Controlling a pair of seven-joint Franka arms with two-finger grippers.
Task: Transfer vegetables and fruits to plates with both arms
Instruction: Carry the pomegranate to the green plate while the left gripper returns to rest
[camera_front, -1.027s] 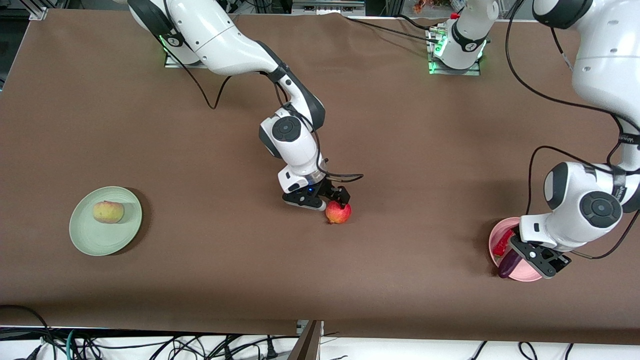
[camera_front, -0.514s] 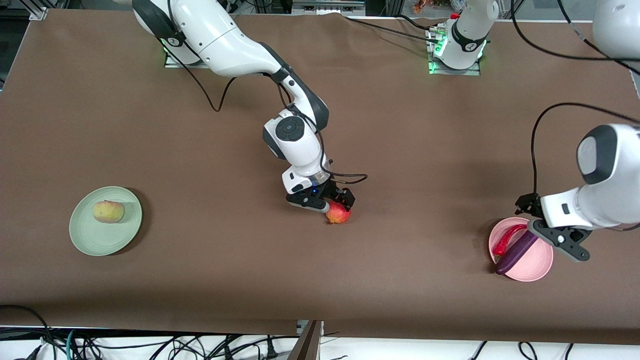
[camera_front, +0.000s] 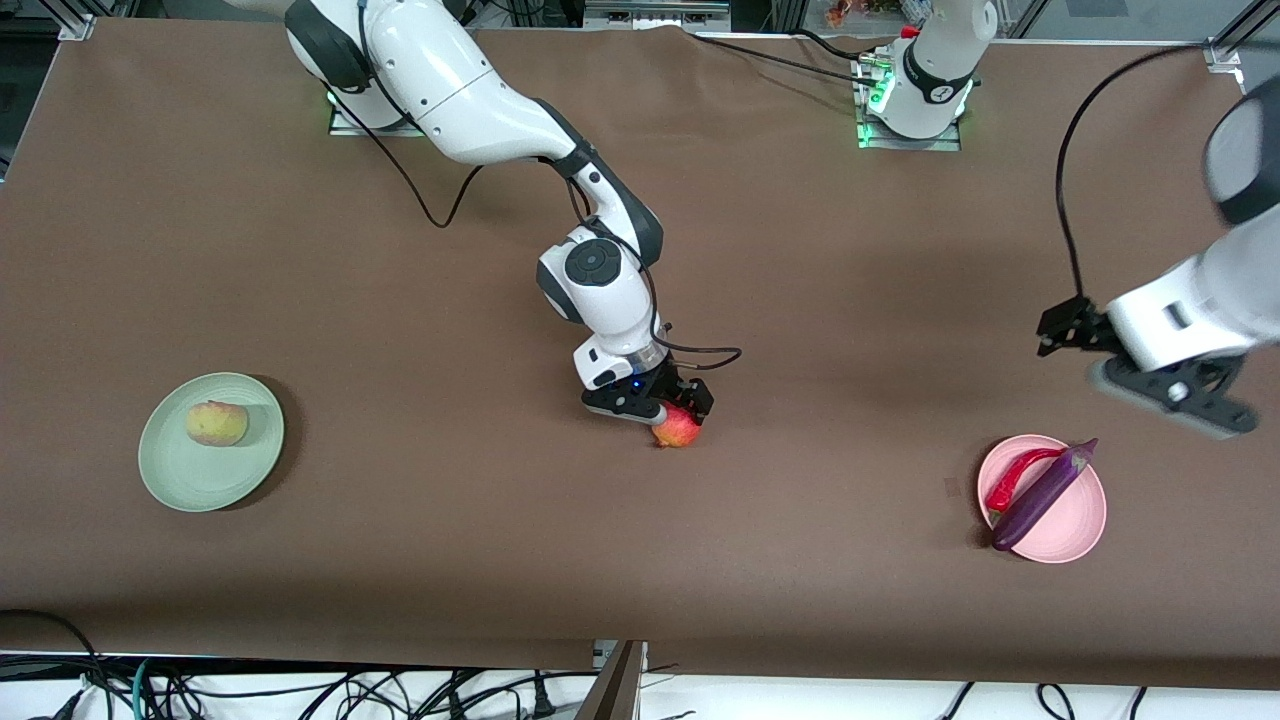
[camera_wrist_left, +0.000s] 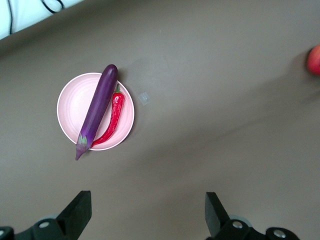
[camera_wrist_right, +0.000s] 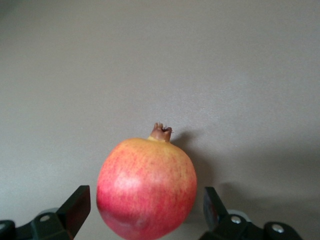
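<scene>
The red pomegranate lies mid-table, crown tip up in the right wrist view. My right gripper is low around it, open, with a finger on each side and a small gap to each. The pale pink plate holds the purple eggplant and the red chili side by side; the left wrist view shows the plate, the eggplant and the chili. My left gripper is raised above the table beside the pink plate, open and empty. The peach sits on the pale green plate.
The brown table is bare between the plates but for the pomegranate. Both arm bases stand along its edge farthest from the front camera. Cables lie off the edge nearest that camera. The pomegranate shows at the rim of the left wrist view.
My left gripper has lifted off the pink plate and moved away from the front camera, leaving the eggplant beside the chili. My right gripper has settled lower around the pomegranate.
</scene>
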